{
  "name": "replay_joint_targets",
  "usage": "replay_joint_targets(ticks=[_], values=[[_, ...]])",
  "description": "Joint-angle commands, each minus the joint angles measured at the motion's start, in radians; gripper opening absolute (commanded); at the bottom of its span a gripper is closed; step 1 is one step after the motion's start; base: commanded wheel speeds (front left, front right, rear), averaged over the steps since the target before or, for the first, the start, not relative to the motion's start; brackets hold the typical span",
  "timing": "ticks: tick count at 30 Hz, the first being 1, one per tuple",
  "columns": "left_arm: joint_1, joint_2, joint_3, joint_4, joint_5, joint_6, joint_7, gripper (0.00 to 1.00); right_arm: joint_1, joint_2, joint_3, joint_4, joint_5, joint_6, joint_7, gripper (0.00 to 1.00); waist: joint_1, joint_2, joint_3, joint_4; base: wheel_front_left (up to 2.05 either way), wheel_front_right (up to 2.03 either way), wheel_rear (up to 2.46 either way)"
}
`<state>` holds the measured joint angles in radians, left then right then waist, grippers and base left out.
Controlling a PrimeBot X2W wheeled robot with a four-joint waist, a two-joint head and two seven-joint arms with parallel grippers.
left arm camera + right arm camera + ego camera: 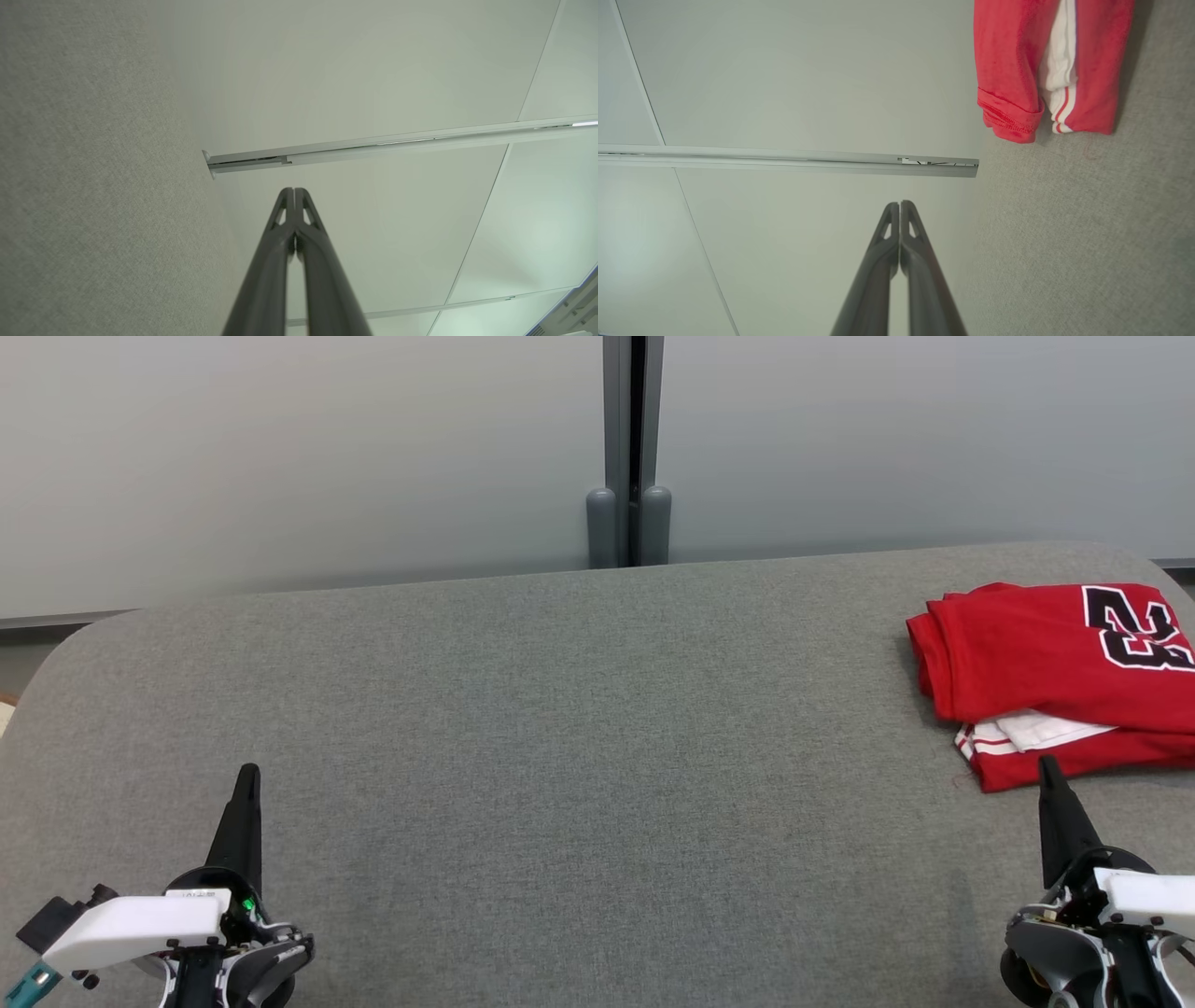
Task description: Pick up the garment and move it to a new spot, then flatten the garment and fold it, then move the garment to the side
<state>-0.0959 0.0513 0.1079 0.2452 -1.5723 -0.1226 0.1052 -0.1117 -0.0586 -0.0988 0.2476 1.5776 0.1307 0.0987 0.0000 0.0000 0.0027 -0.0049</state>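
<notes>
The garment [1046, 663] is a red jersey with white trim and a black-and-white number, lying folded at the far right of the grey fabric table [579, 728]. In the right wrist view the garment [1013, 70] hangs at the top right. My right gripper [1047, 767] is shut and empty at the lower right, its tip just in front of the garment's near edge. Its fingertips meet in the right wrist view [899, 205]. At the lower left my left gripper [248, 775] is shut on nothing, far from the garment. Its fingers are pressed together in the left wrist view [294, 191].
A pale frosted partition [308, 457] with a dark vertical post [631, 448] stands behind the table's far edge. The table's corners are rounded, and the garment runs past the head view's right border.
</notes>
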Motion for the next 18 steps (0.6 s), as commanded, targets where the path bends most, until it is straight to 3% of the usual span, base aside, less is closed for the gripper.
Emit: replay_joint_targets(ticks=[1, 18], values=[[-0.018, 0.001, 0.006, 0.0, -0.018, -0.008, 0.004, 0.0, 0.006, 0.0, -0.007, -0.005, 0.016, 0.0, 0.008, 0.0, 0.0, 0.0, 0.0, 0.001, 0.0, 0.0, 0.0], [-0.017, -0.001, 0.01, 0.001, -0.041, -0.012, 0.013, 0.0, 0.008, 0.007, -0.015, -0.005, 0.039, 0.0, 0.016, 0.0, 0.0, 0.0, 0.0, 0.005, 0.0, 0.0, 0.0]])
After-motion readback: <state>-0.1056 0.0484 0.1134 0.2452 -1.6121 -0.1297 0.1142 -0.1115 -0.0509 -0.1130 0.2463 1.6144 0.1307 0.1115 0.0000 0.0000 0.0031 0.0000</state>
